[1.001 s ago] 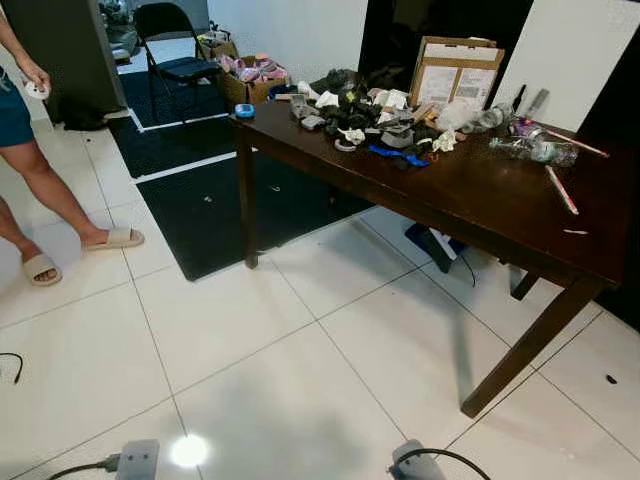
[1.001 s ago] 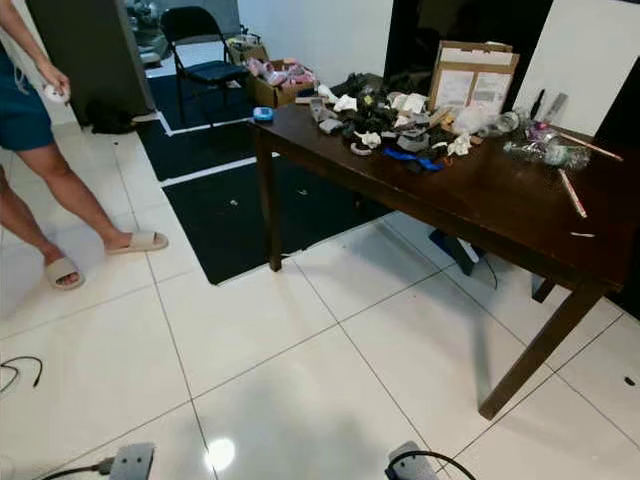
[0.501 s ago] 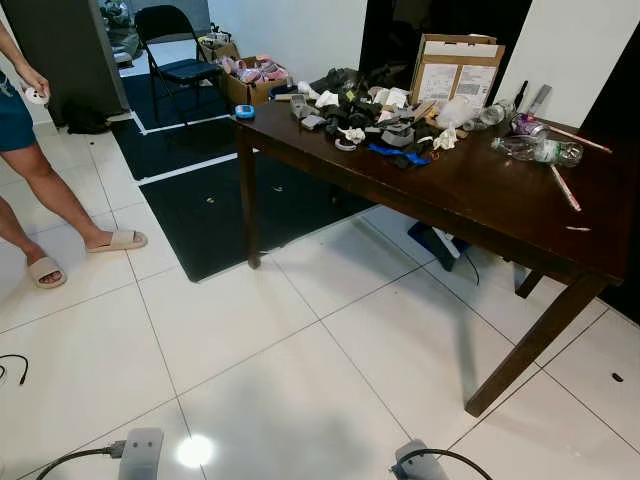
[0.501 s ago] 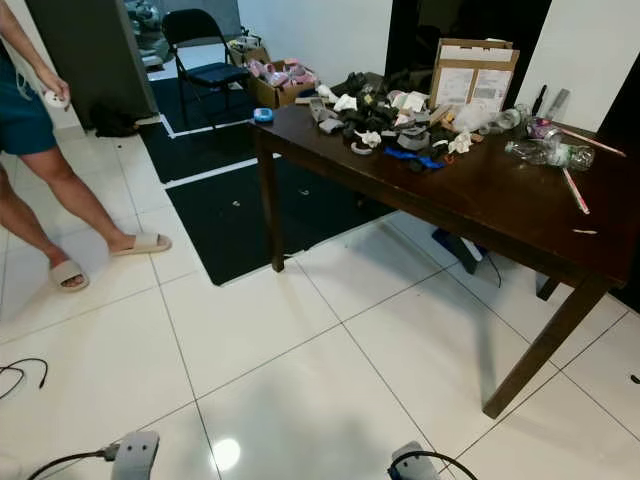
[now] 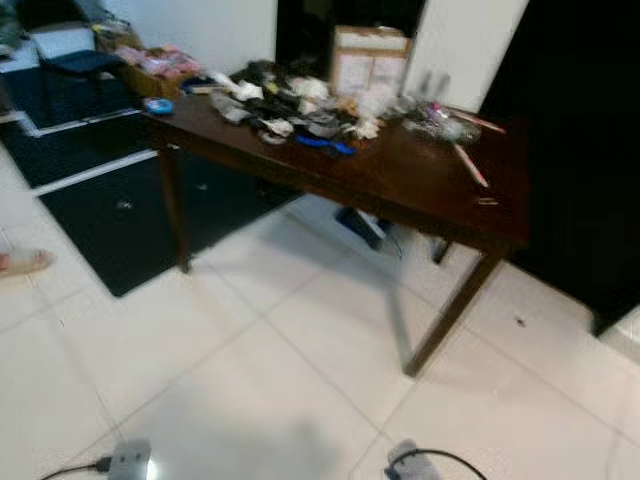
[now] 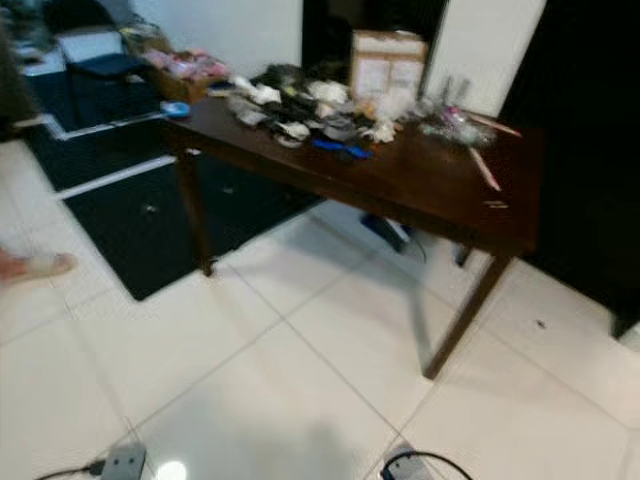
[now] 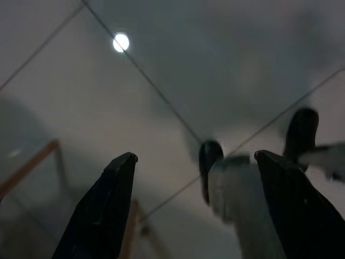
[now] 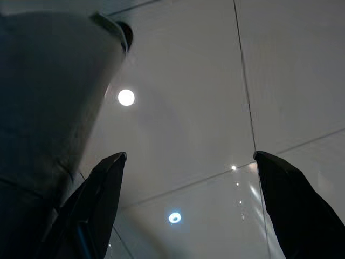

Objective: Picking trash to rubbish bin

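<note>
View swings right and blurs; you are turning, not grasping.

Table [image 5: 420, 185] now sits centre-frame, trash pile [image 5: 290, 105] at 11 o'clock on it. Left gripper [image 7: 197, 205] and right gripper [image 8: 188, 199] hang spread, empty, over floor tiles [image 5: 250, 380]. No bin found yet.

The two eye views look forward and down from head height, blurred, sharing the dark desk [image 5: 420, 190] some way ahead and the tiled floor [image 5: 250, 380]. Each wrist view faces down at floor tiles between its own gripper's fingers.
</note>
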### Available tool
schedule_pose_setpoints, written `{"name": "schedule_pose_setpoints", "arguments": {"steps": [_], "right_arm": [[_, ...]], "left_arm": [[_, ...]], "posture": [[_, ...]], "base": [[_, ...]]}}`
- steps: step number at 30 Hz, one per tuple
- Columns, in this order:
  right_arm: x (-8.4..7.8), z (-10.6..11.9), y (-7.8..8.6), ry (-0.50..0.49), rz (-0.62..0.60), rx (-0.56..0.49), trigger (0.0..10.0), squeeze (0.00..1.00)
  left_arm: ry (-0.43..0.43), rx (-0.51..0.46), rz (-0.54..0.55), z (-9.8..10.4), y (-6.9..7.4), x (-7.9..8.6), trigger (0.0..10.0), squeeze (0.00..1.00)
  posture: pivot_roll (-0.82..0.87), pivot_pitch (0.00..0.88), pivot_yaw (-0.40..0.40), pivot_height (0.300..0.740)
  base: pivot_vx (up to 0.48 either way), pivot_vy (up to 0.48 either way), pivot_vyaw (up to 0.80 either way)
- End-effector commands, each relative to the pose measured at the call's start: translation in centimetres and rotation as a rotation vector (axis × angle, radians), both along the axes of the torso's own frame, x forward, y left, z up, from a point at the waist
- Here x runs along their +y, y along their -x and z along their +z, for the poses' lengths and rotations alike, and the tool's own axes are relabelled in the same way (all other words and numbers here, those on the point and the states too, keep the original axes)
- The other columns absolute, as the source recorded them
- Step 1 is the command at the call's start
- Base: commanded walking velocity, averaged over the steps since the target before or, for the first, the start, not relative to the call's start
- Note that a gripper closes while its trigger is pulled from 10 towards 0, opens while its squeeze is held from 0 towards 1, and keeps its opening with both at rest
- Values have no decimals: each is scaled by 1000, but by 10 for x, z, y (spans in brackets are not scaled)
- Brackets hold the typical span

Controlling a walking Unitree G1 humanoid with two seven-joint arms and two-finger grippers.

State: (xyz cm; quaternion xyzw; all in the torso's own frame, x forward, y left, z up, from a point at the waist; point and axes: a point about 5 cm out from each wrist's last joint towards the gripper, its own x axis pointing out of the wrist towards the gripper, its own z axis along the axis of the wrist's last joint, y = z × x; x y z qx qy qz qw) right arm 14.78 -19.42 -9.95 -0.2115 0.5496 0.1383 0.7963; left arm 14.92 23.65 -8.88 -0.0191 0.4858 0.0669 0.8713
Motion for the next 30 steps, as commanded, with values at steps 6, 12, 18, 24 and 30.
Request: {"name": "schedule_pose_setpoints", "arguments": {"steps": [6, 12, 18, 24, 30], "right_arm": [[4, 0, -1, -9, 16, 1, 10000, 0], [8, -1, 1, -19, 12, 5, 10000, 0], [7, -2, 2, -20, 9, 9, 10000, 0], [4, -2, 3, -10, 20, 16, 10000, 0], [1, -1, 3, -4, 22, 16, 10000, 0]], "left_arm": [[21, 49, 11, -7, 16, -3, 10000, 0], [27, 56, 13, -8, 20, -3, 10000, 0], [29, 55, 12, -8, 21, -3, 10000, 0], [33, 52, 12, -8, 20, -5, 10000, 0], [38, 48, 12, -8, 19, -7, 10000, 0]], "posture": [[168, 49, -40, 740], [166, 60, -32, 740], [165, 64, -36, 740], [166, 61, -42, 740], [167, 58, -44, 740]], "base": [[0, 0, 0], [124, 0, 0], [272, 0, 0], [297, 0, -333], [307, 0, -800]]}}
